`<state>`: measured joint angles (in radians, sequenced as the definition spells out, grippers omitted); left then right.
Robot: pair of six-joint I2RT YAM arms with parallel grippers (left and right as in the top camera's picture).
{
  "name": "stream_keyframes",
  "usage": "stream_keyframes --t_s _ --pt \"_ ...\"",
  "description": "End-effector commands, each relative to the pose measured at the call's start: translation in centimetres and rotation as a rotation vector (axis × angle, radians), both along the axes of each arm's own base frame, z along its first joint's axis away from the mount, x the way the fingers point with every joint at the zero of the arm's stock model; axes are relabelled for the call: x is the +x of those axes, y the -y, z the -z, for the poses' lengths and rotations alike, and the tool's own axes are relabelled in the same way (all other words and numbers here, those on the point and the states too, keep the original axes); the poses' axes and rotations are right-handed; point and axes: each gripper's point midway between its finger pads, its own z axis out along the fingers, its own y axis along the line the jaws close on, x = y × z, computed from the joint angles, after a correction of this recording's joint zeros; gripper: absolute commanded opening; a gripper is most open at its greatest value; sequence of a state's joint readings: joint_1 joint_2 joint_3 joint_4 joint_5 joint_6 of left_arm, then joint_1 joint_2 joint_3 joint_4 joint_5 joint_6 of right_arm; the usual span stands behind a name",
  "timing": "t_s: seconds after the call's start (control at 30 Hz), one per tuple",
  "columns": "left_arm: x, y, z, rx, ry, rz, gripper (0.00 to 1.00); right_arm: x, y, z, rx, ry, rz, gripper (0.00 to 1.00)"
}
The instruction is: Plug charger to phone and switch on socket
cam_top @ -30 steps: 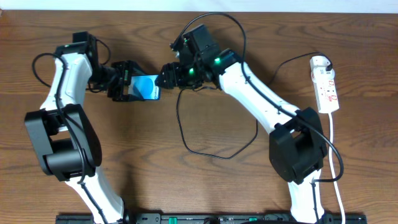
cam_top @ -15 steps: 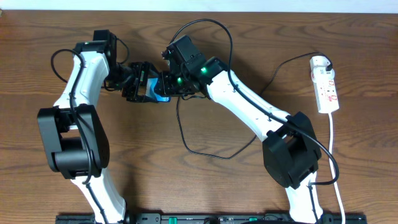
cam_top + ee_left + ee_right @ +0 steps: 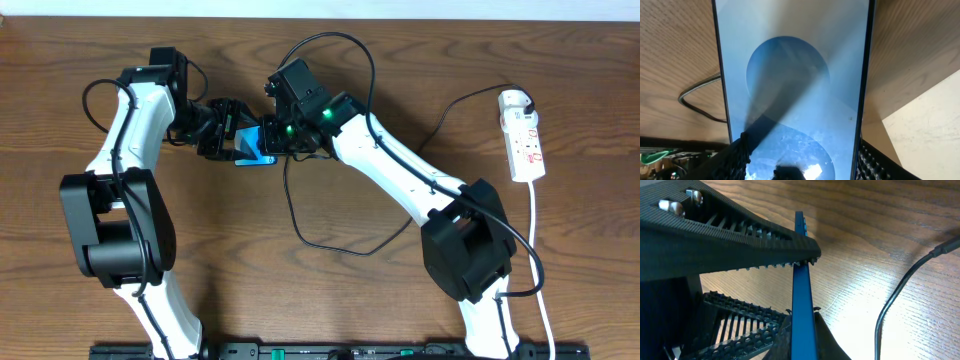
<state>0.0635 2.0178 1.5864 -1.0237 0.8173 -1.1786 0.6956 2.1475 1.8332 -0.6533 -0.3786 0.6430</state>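
Note:
The phone [image 3: 252, 150] is held up off the table between both grippers, left of centre. My left gripper [image 3: 226, 134] is shut on it, a ribbed finger [image 3: 734, 159] on each long side of the blue screen [image 3: 795, 75]. In the right wrist view the phone [image 3: 801, 280] shows edge-on, and my right gripper [image 3: 802, 336] is shut on its thin body. The charger [image 3: 340, 248] loops black over the table under the right arm; its plug end cannot be made out. The socket [image 3: 525, 140] lies at the far right.
The socket's white cord [image 3: 538, 250] runs down the right side toward the front edge. The charger cable also passes near the phone [image 3: 695, 97] and beside my right gripper [image 3: 895, 300]. A thin black robot cable [image 3: 335, 37] arches above the right arm.
My right gripper has closed its jaws on the phone. My left arm shifted right with the phone, which now shows less of its face from above.

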Motion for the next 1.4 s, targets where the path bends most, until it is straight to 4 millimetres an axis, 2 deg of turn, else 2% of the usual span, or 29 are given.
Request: stream_keyframes --t_s 0.0,0.13,0.23,0.33,0.43,0.57,0.8,1.07,1.23,1.37 --pt "0.0 0.3 -1.3 -0.011 0.024 0.004 0.64 1.7 0.8 -1.4 0.045 0.008 0.047 0.01" --pt "0.3 0.1 -1.3 -0.005 0.092 0.058 0.64 3.8 2.8 -2.3 0.082 -0.004 0.102 0.01" --pt "0.7 0.5 -1.8 -0.035 0.163 0.102 0.65 6.1 4.5 -4.1 0.157 0.001 0.165 0.01" --pt "2.0 1.5 -3.2 -0.117 0.291 0.148 0.65 8.8 7.2 -6.4 0.219 0.014 0.278 0.01" --pt "3.4 2.1 -4.5 -0.167 0.423 0.186 0.65 10.2 9.2 -8.0 0.26 0.011 0.36 0.01" --pt "4.6 2.4 -5.5 -0.189 0.52 0.206 0.65 11.2 10.0 -9.1 0.312 -0.005 0.415 0.01" --pt "6.6 3.2 -7.8 -0.245 0.707 0.249 0.65 12.3 8.9 -12.0 0.496 -0.086 0.488 0.01" --pt "6.7 3.3 -8.0 -0.281 0.633 0.187 0.65 11.6 7.6 -12.2 0.574 -0.28 0.613 0.02" --pt "6.8 3.2 -8.1 -0.308 0.534 0.111 0.65 11.1 6.0 -13.1 0.605 -0.272 0.588 0.01" --pt "7.6 3.2 -8.6 -0.314 0.553 0.088 0.66 10.5 4.9 -13.4 0.621 -0.298 0.585 0.01"
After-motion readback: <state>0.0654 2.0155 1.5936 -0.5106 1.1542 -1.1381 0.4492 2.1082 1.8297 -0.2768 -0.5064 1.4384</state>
